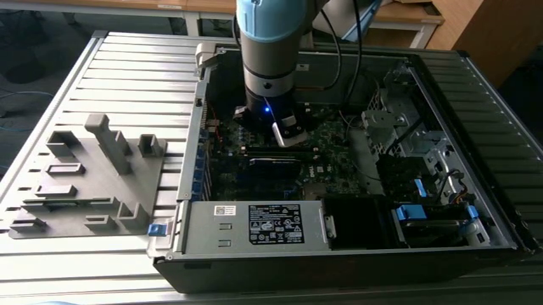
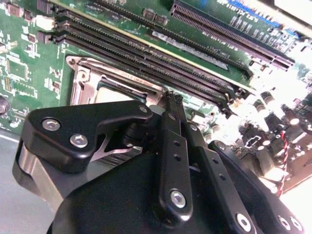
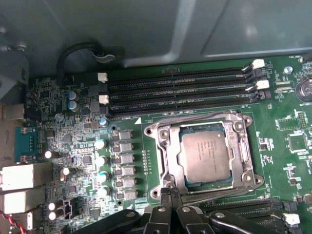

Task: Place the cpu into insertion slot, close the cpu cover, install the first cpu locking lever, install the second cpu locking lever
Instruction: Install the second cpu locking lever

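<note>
In the first wrist view the cpu (image 3: 204, 156) lies flat in the insertion slot (image 3: 155, 130), silver top up. The cpu cover (image 3: 168, 158) lies down around it as a thin metal frame. A wire lever (image 3: 222, 196) runs along the socket side nearest my gripper, and another lever (image 3: 195, 118) runs along the side by the memory slots. My gripper (image 3: 170, 194) is shut, its black tips just beside the socket edge; nothing shows between them. The second wrist view has the shut gripper (image 2: 173, 97) next to the socket (image 2: 90, 78). In the exterior view the gripper (image 1: 288, 136) hangs over the motherboard.
Long black memory slots (image 3: 180, 90) run beside the socket. The open computer case holds a labelled power supply (image 1: 271, 222) and drive bays with blue clips (image 1: 411, 213). A grey fixture plate (image 1: 85, 178) lies at the exterior view's left. Cables (image 1: 352, 63) hang near the arm.
</note>
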You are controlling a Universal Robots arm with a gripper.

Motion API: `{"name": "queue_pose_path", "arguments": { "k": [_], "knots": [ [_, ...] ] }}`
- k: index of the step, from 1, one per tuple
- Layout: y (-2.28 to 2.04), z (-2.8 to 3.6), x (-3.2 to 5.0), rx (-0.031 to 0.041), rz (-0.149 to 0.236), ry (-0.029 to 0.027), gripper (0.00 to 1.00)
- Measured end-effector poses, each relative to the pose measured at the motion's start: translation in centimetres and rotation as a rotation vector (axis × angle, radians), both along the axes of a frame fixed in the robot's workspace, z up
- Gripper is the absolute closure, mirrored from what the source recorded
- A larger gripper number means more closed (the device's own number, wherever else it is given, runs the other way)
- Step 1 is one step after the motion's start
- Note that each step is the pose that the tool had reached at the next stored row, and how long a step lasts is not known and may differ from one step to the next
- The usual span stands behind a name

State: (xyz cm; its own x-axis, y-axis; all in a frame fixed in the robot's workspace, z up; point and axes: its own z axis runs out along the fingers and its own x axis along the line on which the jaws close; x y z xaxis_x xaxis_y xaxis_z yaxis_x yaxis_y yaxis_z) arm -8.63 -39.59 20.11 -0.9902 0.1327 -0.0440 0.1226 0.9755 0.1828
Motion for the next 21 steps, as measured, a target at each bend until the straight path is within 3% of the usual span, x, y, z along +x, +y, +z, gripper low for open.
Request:
{"name": "queue_pose_path", "arguments": {
  "k": [2,4,8,9,15,21],
  "knots": [
    [-0.18,-0.04,-0.02,0.0043,0.0,0.0,0.89],
    [-0.32,-0.06,-0.07,0.0144,0.0,0.0,0.89],
    [-0.54,-0.09,-0.18,0.0525,0.0,0.0,0.89],
    [-0.61,-0.1,-0.19,0.0592,0.0,0.0,0.89],
    [-1.2,-0.24,-0.21,0.072,0.0,0.0,0.89],
    [-1.83,-0.44,-0.25,0.0924,0.0,0.0,0.89]
  ]
}}
